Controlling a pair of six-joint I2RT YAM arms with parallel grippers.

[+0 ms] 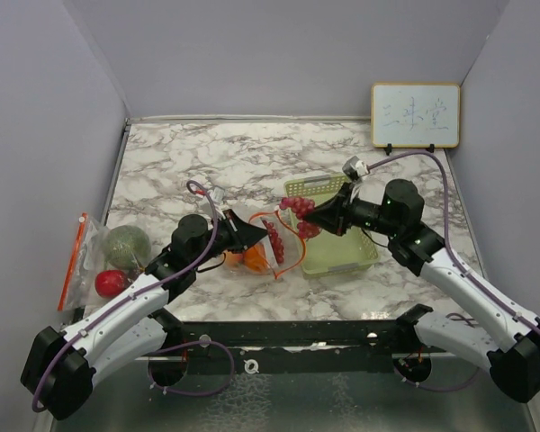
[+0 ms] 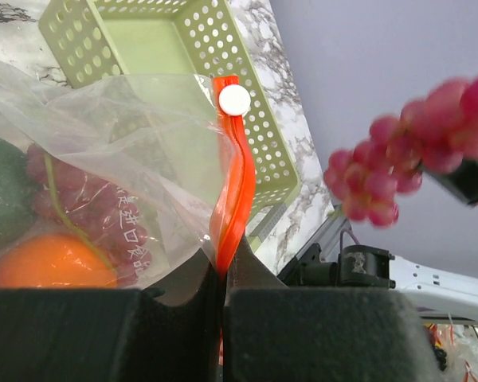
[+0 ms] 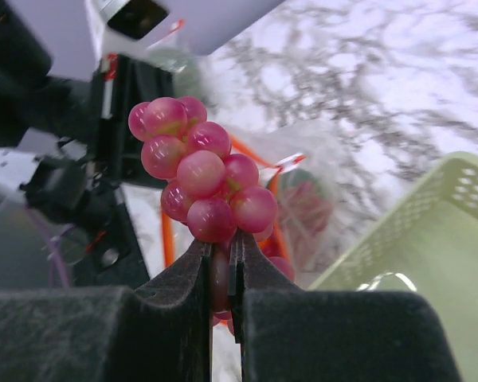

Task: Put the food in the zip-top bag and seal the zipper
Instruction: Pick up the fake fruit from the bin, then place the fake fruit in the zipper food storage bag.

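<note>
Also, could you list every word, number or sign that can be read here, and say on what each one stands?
On the whiteboard: blue handwritten characters, too small to read; the first may be "三".
On the zip-top bag: white printed Chinese characters, seemingly "进口食", the rest blurred.
No other text shows.

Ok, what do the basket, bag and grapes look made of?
The basket: pale green moulded plastic, matt, with rows of punched holes. The bag: thin clear plastic film, glossy and creased, with an orange-red zip strip. The grapes: smooth, shiny, very even pink-red balls, likely a plastic replica, though real fruit cannot be ruled out.
</note>
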